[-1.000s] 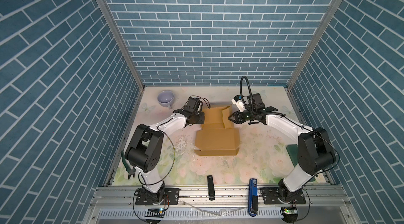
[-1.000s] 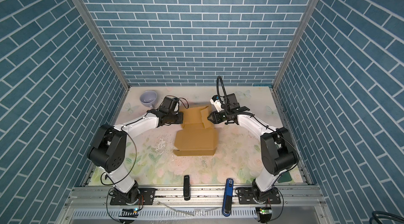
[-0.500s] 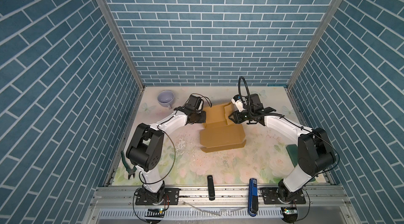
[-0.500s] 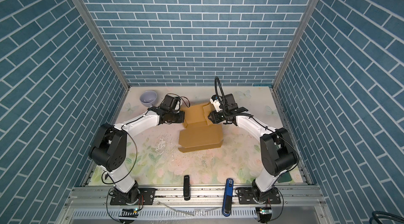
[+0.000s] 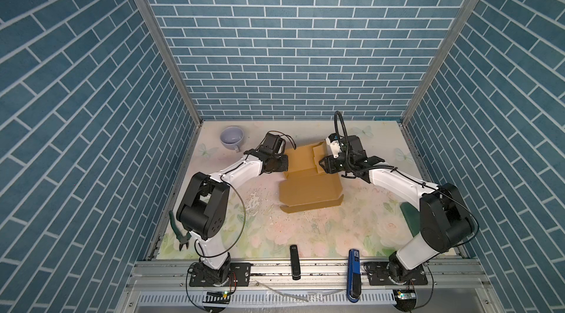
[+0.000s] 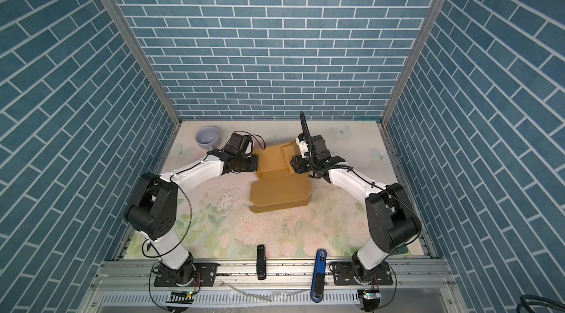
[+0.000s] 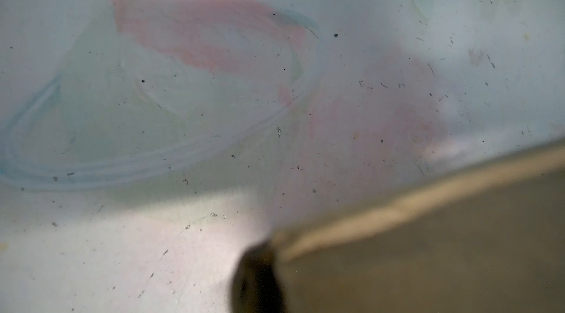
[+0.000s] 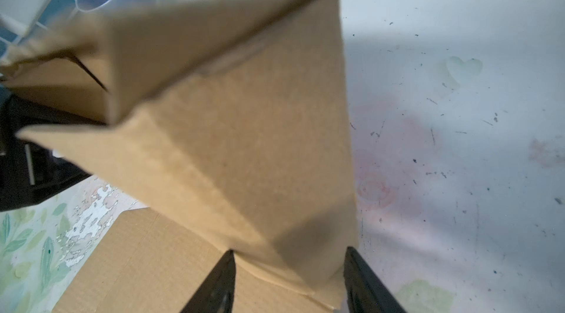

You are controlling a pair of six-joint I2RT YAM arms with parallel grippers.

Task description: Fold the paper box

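**Though flat in front, raised at the back**

As seen in both top views, concerns the box (image 5: pixel 310 193) (image 6: pixel 279 193): sits on the desk (image 5: pixel 305 235) toward the far edge, about midway between the side edges, well apart from the cup (image 5: pixel 231 138) in the far left corner. Runs its long axis left to right, turned slightly so that the right end lies a little farther back. Rests the near panel flat, with a narrow front flap facing the near edge. Tilts the far panel up from the crease, toward the far edge.

Reaches with the left arm (image 5: pixel 241 171) from the near left corner, forearm stretched on a diagonal toward the far middle. Points the left gripper (image 5: pixel 286 164) rightward at the left edge of the raised panel, clamped tight on the cardboard there. Shows in the left wrist view only one blurred dark fingertip (image 7: pixel 256 278) against the box's edge.

Mirrors this with the right arm (image 5: pixel 394 178), forearm running from the near right corner toward the far middle. Points the right gripper (image 5: pixel 321 164) leftward at the right end of the raised panel. Shows in the right wrist view parted, released jaws, with a side flap between the fingers (image 8: pixel 226 278); cannot tell whether either pad touches it.
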